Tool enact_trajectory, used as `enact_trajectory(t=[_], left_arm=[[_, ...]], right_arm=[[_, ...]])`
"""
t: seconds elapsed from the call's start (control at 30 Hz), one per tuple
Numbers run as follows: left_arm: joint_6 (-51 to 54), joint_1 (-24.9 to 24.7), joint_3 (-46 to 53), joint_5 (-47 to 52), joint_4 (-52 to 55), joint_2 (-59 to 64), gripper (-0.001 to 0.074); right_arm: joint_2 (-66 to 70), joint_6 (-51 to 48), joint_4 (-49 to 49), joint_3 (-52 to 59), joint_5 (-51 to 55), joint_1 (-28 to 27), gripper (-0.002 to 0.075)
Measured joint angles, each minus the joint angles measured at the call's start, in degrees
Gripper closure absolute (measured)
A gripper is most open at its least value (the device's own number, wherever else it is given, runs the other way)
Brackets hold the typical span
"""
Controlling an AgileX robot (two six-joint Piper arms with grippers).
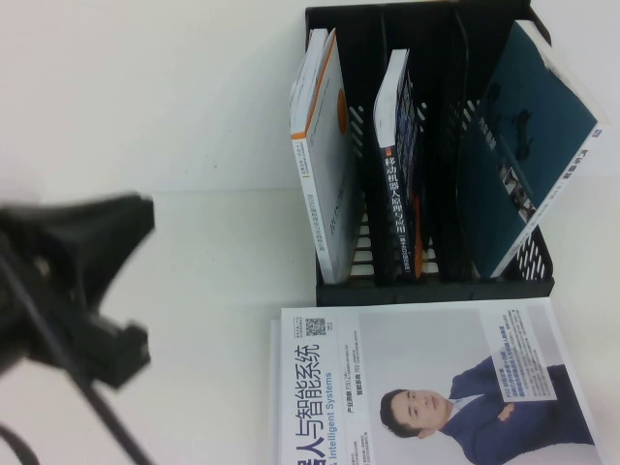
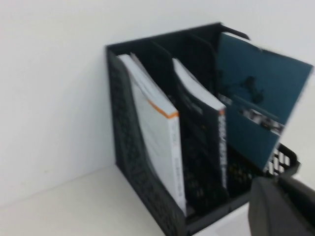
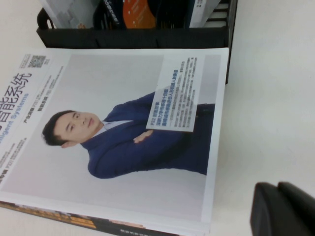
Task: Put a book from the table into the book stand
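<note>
Leaning in the black slotted plastic book stand (image 1: 436,281) at one o'clock, the teal-backed thin paperback book (image 1: 528,145) is sitting free while my left gripper (image 1: 68,281) is hovering at eight o'clock and my right gripper (image 3: 283,209) is hanging nearby, grips I cannot tell.

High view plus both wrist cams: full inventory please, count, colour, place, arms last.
book stand: 1, black, far side of the table, right of centre.
white book with orange edge: 1, stand's left slot.
dark-spined book: 1, middle slot.
teal-backed book: 1, right slot, leaning, top sticking out.
blue-suit cover book: 1, white, flat in front of the stand, atop others.
table: 1, white.
left gripper: 1, black, left of the stand, above the table.
right gripper: 1, black, near the flat book's corner.
</note>
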Motion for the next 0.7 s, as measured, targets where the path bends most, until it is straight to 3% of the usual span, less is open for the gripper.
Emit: enact_trajectory(t=[0.17,0.33,0.7], left_arm=[[8.94,8.86,10.16,-12.19,-12.36,-4.39,0.0737],[10.13,18.89,21.67,-19.64,-19.13,-11.43,0.0737],[5.62,41.35,39.42,-14.93,-23.54,-36.33,0.0737]], right_arm=[[0.00,0.00,0.00,0.00,0.00,0.00,0.0729],[0.00,0.00,0.00,0.00,0.00,0.00,0.0729],[0.00,0.00,0.00,0.00,0.00,0.00,0.0729]])
